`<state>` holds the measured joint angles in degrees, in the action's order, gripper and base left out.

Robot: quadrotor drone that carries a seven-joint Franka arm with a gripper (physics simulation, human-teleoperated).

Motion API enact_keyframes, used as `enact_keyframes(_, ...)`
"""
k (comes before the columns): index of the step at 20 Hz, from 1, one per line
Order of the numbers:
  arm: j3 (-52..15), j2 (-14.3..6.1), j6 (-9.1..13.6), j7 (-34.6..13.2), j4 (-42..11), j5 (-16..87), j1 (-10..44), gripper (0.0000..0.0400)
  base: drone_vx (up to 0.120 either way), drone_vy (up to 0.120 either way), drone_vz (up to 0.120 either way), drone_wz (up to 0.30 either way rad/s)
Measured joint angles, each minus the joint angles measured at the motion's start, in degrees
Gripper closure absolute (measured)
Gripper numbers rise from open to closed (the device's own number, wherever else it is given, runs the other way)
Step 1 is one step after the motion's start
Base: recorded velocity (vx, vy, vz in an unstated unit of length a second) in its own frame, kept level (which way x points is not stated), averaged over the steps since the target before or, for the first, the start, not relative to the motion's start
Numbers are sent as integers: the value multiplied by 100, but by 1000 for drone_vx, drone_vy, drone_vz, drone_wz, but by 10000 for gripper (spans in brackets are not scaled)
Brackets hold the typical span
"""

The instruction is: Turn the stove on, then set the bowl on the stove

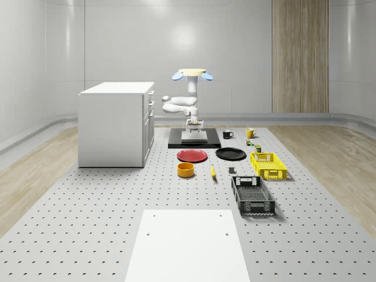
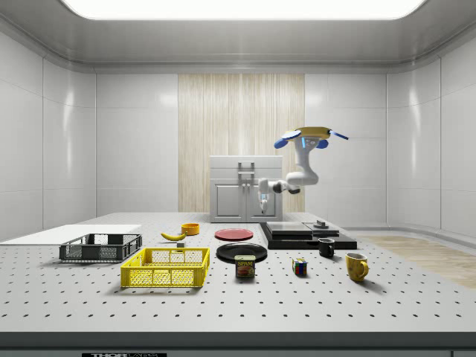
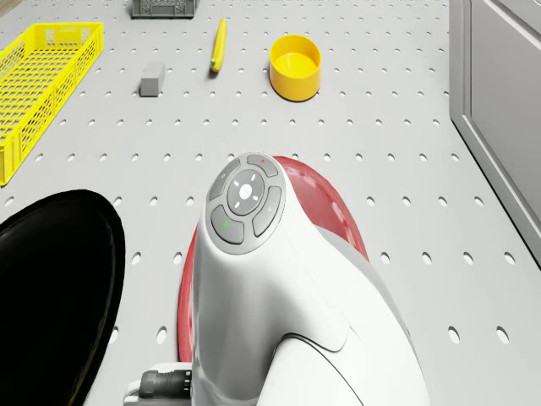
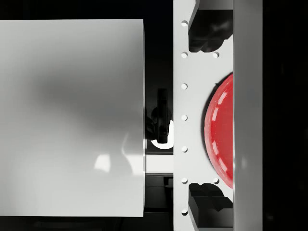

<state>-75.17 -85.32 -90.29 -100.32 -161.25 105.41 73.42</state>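
Drone [image 1: 192,74]: hovers over the stove's far side, beside the cabinet [image 1: 116,123].
Claw [image 1: 193,125]: hangs just above the stove [image 1: 194,139], pointing down; fingertips wide apart in the wrist view.
Stove: flat black slab with a pale top plate, on the surface [image 1: 117,194].
Bowl [image 1: 186,170]: yellow, round, upright with its mouth up; no long axis.
Bowl to claw: well apart, nearer the whole-scene camera, past the red plate [image 1: 192,155].
Banana [image 1: 212,171]: just beside the bowl.
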Motion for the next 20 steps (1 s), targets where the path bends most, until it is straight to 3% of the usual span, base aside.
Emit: enact_keyframes(20,-12,-103,-95,-22,5,-43,29,0,120,0,0,0)
